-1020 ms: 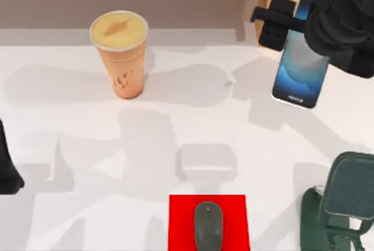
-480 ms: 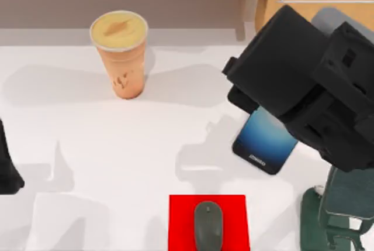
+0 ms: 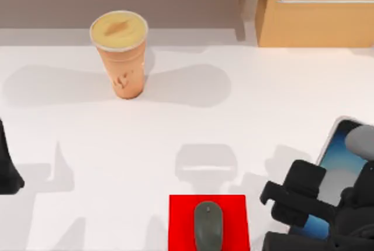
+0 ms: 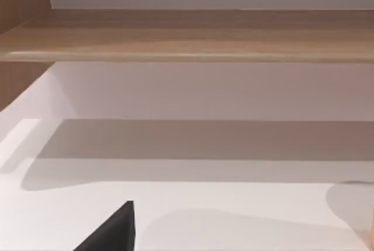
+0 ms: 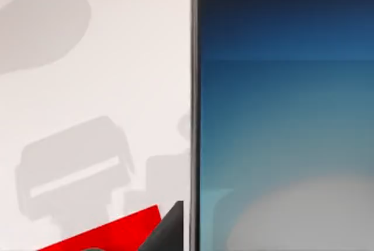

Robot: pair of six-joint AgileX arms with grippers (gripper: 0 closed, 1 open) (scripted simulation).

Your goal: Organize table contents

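No readable writing anywhere this time. The cup (image 3: pixel 121 52) had a darker mark on its side facing the camera, but we couldn't make out what it said, and the phone showed no legible text at this moment.

Looks-wise: the smartphone (image 3: pixel 338 169) had a thin dark edge and a screen going from deep blue into a pale whitish glow. In the right wrist view that screen (image 5: pixel 286 116) sat right up close, with a sliver of the red pad (image 5: pixel 111 231) off past its edge. From above, the phone was at the table's near right corner, tilted, and our right gripper (image 3: pixel 307 204) was over its lower part. The fingers were clamped on the phone.

The cup was tall, orange-tan with a yellow top, standing upright toward the back left of the white table (image 3: pixel 245 116), well apart from everything else. The mouse (image 3: pixel 208 225) was small, dark grey, oval, lying on the red pad (image 3: pixel 181 222) at the near edge, just left of the gripper.

Our left arm (image 3: pixel 7 169) sat parked at the left edge. The wooden cabinet (image 3: pixel 318 23) with its metal handle stood at the back right.
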